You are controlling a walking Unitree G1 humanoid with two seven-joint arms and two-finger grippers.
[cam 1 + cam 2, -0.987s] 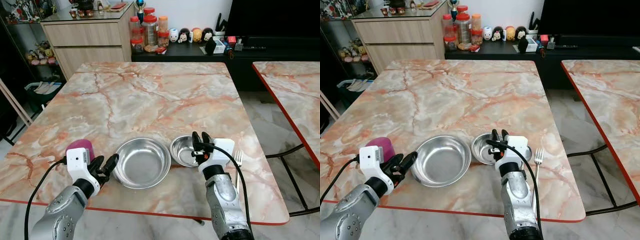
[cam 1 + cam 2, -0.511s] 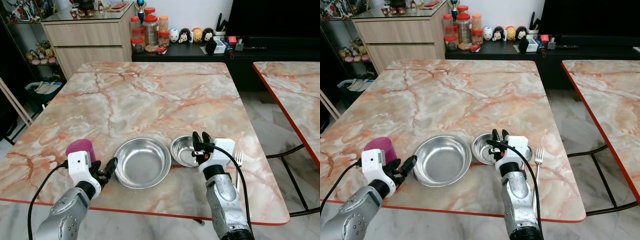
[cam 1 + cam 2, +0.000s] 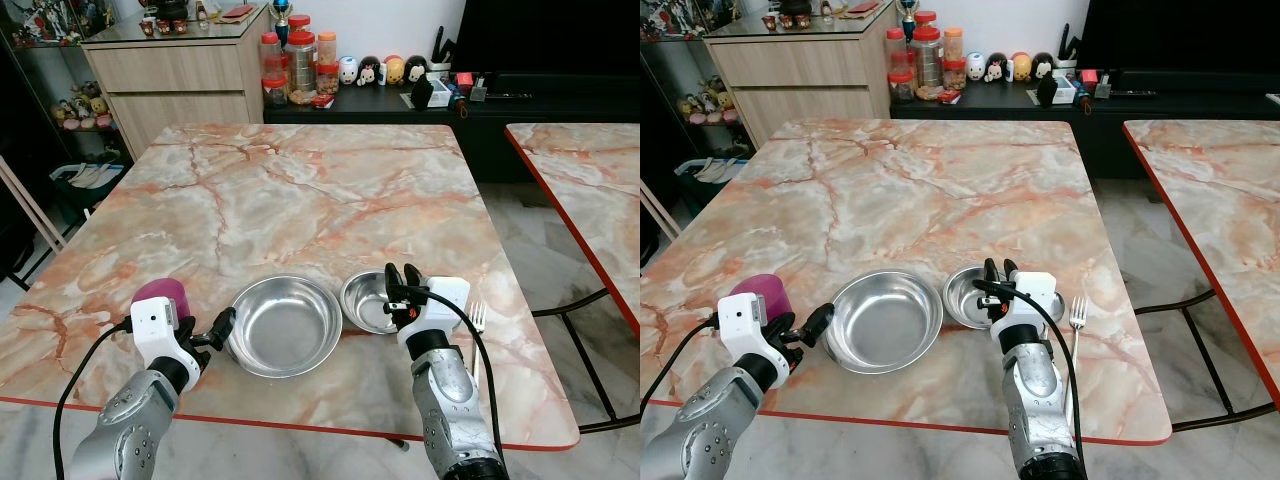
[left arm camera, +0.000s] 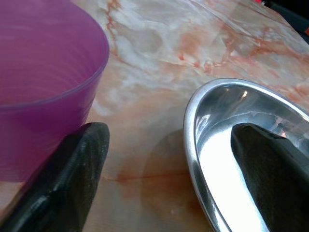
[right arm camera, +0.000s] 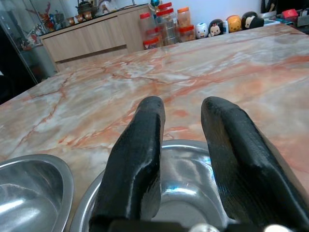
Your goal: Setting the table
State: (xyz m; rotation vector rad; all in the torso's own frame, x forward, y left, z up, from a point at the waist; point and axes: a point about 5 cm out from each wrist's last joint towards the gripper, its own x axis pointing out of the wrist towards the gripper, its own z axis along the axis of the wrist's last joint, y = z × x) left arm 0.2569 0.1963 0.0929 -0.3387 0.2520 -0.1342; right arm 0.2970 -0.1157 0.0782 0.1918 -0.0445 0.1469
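On the marble tabletop (image 3: 300, 200), a purple cup (image 3: 160, 293) stands at 9 o'clock of the large steel bowl (image 3: 284, 325); the left gripper (image 4: 169, 159) is spread between them, fingers released; the right gripper (image 5: 181, 145) hovers parted over the small steel bowl (image 3: 368, 303); a fork (image 3: 476, 322) lies at 3 o'clock.

Head eyes look down on the marble table (image 3: 300, 190); wrist cameras skim it, sharing the large bowl
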